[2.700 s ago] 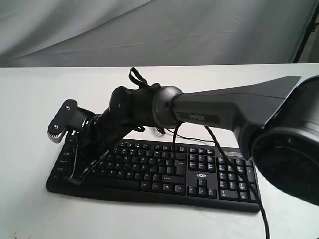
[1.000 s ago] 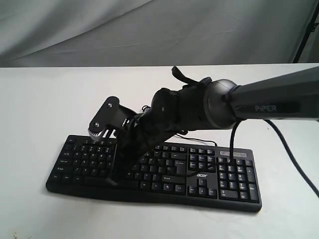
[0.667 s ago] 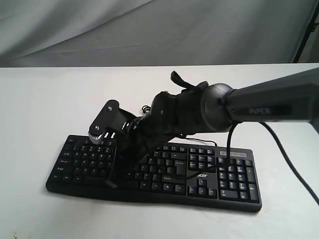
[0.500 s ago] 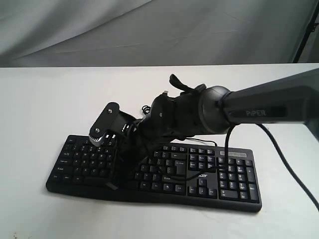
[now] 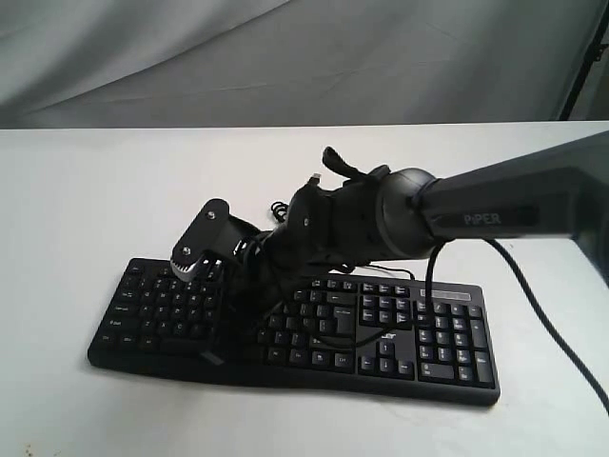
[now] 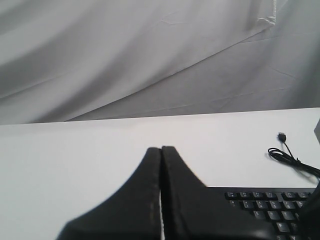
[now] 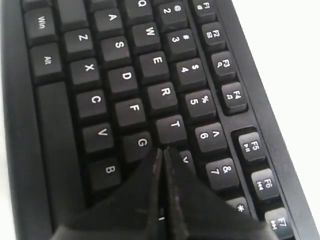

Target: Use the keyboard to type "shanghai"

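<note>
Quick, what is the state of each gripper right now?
Left gripper: shut, holding nothing.
Right gripper: shut, holding nothing, pointed at the keyboard.

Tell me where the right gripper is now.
The right gripper, fingers shut, points at the black plastic keyboard's left half in the exterior view, its tip beside the G and T keys.

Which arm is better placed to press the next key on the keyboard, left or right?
Right. The right gripper, shut, points down at the keyboard, close to the G and T keys. The left gripper, also shut, points out across the table, off the keys.
</note>
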